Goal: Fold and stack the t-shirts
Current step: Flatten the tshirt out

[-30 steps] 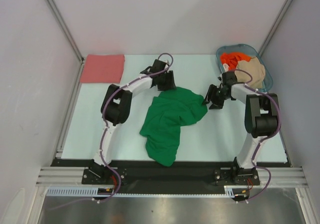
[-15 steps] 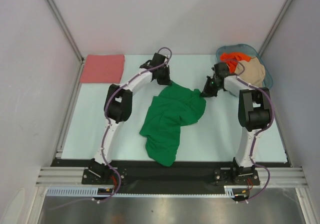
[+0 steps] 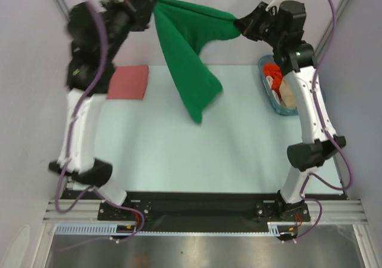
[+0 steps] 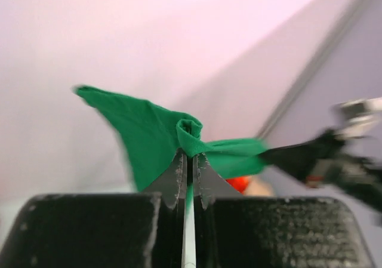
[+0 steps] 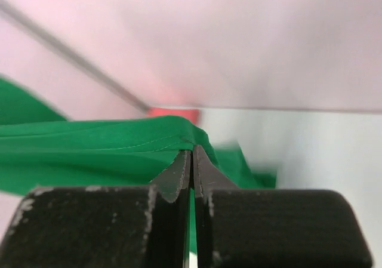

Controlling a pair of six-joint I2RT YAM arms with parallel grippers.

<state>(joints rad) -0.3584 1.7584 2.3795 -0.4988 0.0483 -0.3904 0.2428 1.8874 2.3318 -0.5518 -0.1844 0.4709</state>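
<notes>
The green t-shirt (image 3: 188, 47) hangs in the air, stretched between both raised arms, its lower part dangling over the table. My left gripper (image 3: 146, 4) is shut on one end of it, and in the left wrist view (image 4: 190, 156) green cloth bunches at the closed tips. At the shirt's other end my right gripper (image 3: 242, 26) is shut as well, with a hem pinched between its tips (image 5: 192, 153). A folded salmon-pink t-shirt (image 3: 128, 82) lies flat at the table's back left. An orange-red t-shirt (image 3: 273, 76) and a beige one (image 3: 289, 95) lie in the basket.
The blue-grey basket (image 3: 267, 92) stands at the back right of the pale table (image 3: 179, 154), partly behind the right arm. Grey walls with metal corner posts close in the back and sides. A black rail runs along the near edge.
Both grippers closed on the green t-shirt on the table, then rose high and apart, lifting it off the surface so it now hangs stretched between them.
</notes>
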